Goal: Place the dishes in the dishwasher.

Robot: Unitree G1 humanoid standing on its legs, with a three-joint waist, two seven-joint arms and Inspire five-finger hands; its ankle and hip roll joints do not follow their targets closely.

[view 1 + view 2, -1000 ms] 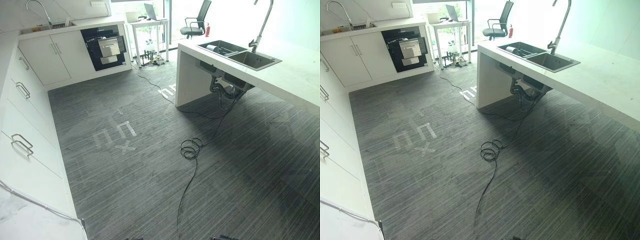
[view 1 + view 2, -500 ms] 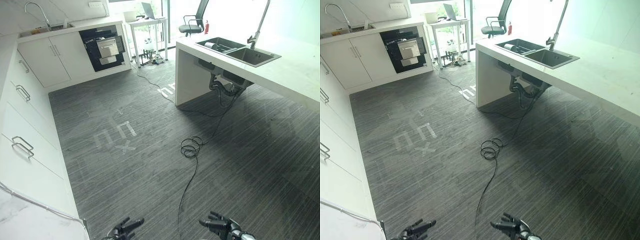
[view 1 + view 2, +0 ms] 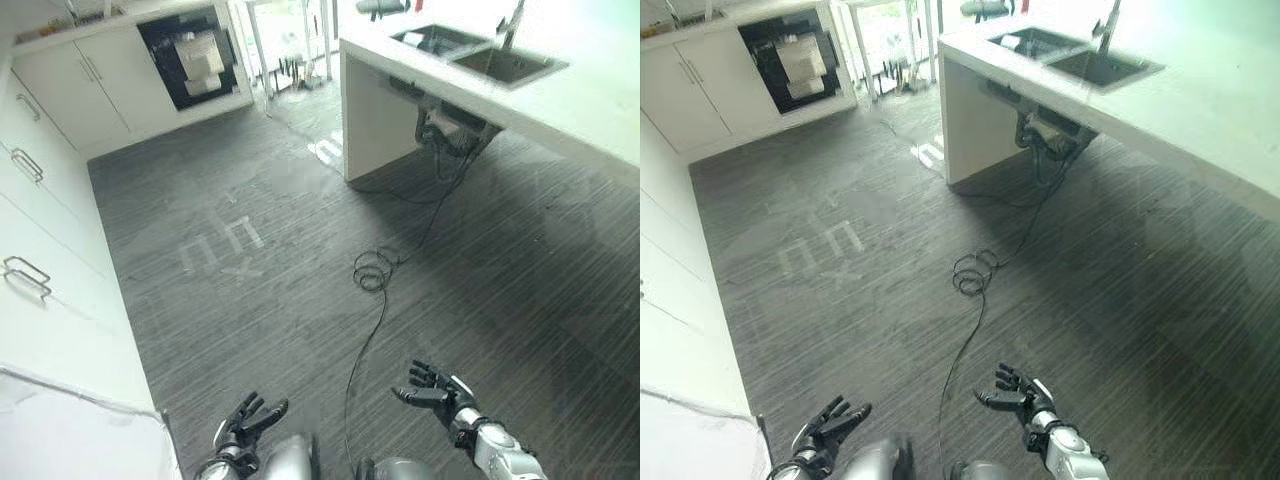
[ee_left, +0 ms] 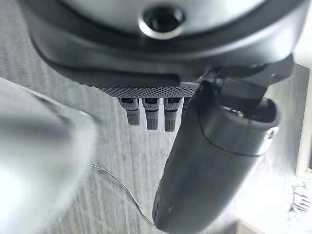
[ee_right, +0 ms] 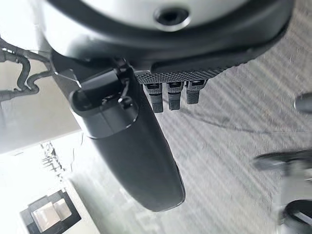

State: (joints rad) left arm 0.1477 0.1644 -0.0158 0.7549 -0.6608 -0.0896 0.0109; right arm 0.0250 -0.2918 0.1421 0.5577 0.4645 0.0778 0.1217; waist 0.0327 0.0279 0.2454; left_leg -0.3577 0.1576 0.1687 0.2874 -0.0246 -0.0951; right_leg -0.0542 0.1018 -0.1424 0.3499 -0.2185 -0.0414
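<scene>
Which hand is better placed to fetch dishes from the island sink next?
Right, marginally. Both the left hand and right hand hang open and empty over the grey floor, far off, but the steel double sink in the white island lies on the robot's right.

my view has tipped down toward the grey floor (image 3: 250, 300), so the dishwasher (image 3: 195, 55) and the island counter (image 3: 560, 90) now sit at the upper edge. a second ago neither hand showed; half a second ago both did at the bottom edge. now my left hand (image 3: 245, 420) and right hand (image 3: 435, 388) have come up over the floor, well apart, fingers spread and holding nothing
</scene>
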